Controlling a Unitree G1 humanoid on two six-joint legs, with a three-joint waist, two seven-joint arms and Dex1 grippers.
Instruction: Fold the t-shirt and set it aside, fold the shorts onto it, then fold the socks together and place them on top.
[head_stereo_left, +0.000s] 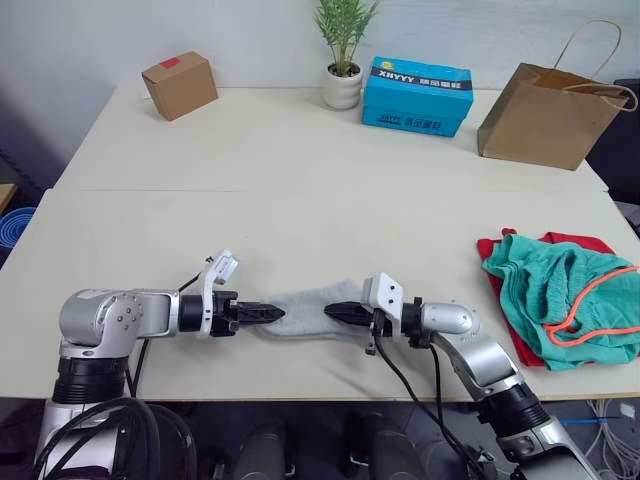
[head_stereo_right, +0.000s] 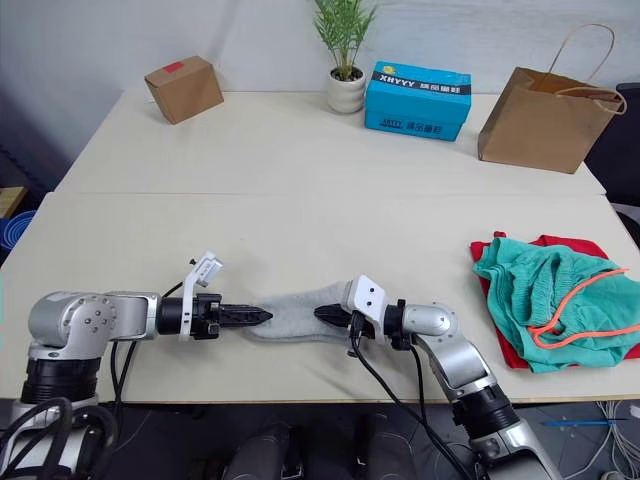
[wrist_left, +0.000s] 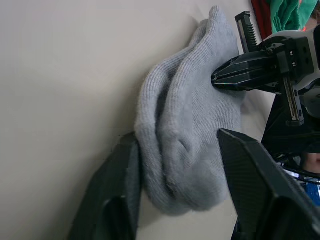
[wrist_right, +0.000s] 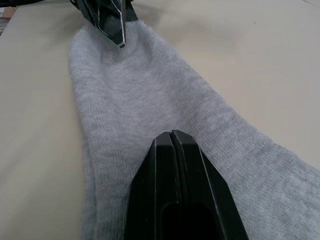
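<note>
The socks (head_stereo_left: 305, 315) lie flat near the desk's (head_stereo_left: 300, 150) front edge. The left gripper (wrist_left: 177, 165) straddles one end, fingers apart; the right gripper (wrist_right: 172, 137), fingers pressed together, pins the other, likely steadying them for folding.

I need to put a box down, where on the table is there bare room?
Bare: the wide middle of the table, between the back row and the socks, plus the front left. Crowded: the back edge with cardboard box, plant, blue box, paper bag; the right by the shorts.
</note>
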